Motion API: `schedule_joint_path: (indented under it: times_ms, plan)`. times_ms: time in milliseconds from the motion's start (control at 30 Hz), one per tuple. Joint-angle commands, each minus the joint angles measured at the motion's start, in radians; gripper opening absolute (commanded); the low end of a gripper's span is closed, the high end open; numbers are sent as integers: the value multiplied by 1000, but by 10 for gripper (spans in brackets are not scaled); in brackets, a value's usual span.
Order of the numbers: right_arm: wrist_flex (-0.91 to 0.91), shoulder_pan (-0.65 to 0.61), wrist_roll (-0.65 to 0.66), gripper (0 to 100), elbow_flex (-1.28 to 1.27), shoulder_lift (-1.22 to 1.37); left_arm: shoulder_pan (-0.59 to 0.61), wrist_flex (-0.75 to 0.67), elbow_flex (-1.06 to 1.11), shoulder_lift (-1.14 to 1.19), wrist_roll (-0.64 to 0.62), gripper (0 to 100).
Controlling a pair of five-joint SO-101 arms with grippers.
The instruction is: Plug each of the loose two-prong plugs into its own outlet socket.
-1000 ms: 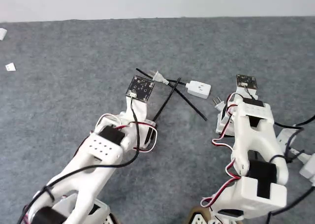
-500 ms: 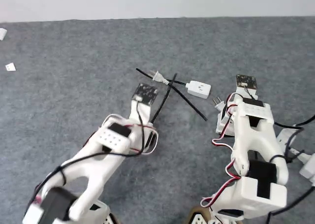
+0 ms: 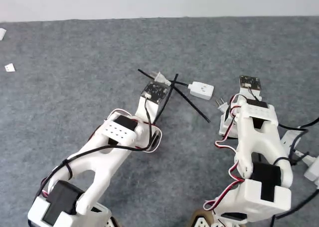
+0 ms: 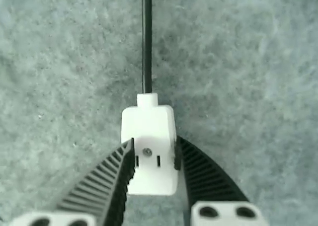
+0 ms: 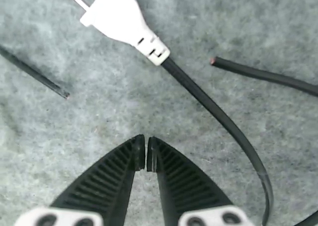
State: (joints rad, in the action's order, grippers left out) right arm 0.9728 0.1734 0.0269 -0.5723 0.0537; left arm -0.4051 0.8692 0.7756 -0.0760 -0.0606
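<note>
The left hand [image 4: 154, 143] is clenched on a white slotted socket [image 4: 149, 121] low over the grey surface [image 3: 75, 87], with the socket's black cable [image 4: 146, 37] running straight ahead. The right hand [image 5: 146, 149] is closed on nothing, near a loose white plug [image 5: 121, 22]. A second socket [image 3: 201, 90] and a small plug [image 3: 159, 77] lie unmated between the arms, so by my judgement no plug is seated and every insertion remains.

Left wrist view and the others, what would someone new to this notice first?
The left gripper stands out, its fingers shut on a white connector with a black cord, low over the grey mat. The right gripper is shut and empty, with a white plug lying just ahead of it.
</note>
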Motion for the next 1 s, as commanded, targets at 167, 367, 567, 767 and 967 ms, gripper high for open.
schedule_joint_path:
  times_ms: [167, 367, 567, 767, 967]
  plan:
    - [2, -19, 3, 9, 5, -13, -63, 44, 68, 21, 112, 123]
    - [2, -19, 3, 9, 5, -13, -83, 120, 28, 97, 133, 124]
    - [2, -19, 8, 9, 5, -13, -68, 230, -125, 250, 233, 119]
    - [2, -19, 8, 9, 5, -13, -20, 158, -147, 169, 219, 8]
    - [2, -19, 9, 9, 5, -13, 8, 126, -91, 110, 95, 13]
